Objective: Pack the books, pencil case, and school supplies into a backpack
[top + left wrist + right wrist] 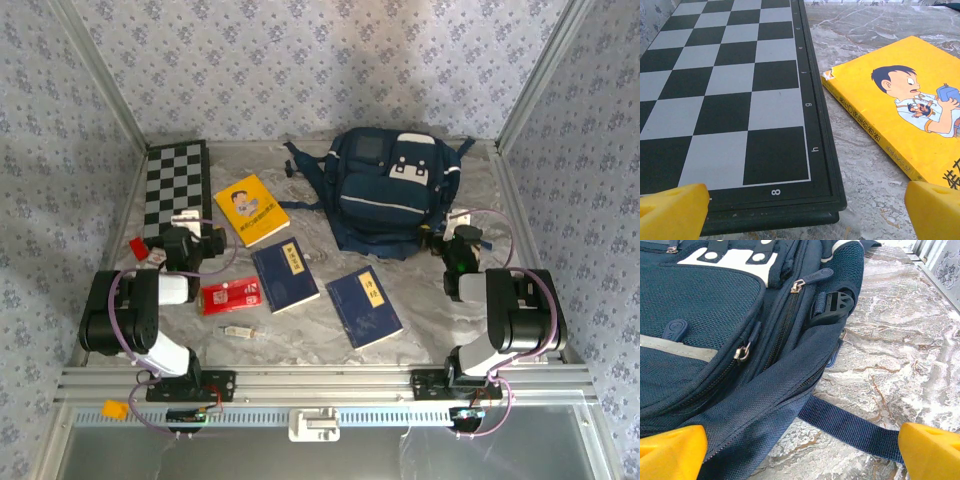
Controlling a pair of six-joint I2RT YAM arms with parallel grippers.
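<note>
while the left gripper (802, 215) is hanging with its yellow fingers (672, 215) spread wide and pinching nothing, the near edge of the chequered board (730, 100) is running just beneath it. the yellow book (905, 115) is lying at its 2 o'clock, a frayed corner just beside the board's rim, with bare marble table (860, 195) widening between them toward 6 o'clock.

the right gripper (802, 455) is likewise standing wide apart, gripping nothing, its tips flanking the side seam of the backpack (715, 340) and a flat strap (850, 426) trailing toward 4 o'clock; open table is stretching at 2 o'clock up to the frame rail (940, 265).

from above, the backpack is sitting at the table's 12 o'clock. the left blue book (285, 275) and right blue book (364, 306) are lying flat near centre, apart. the pencil case (231, 295) is lying just at the left one's 9 o'clock, and the pale stick (238, 329) is resting alone at 7 o'clock.
</note>
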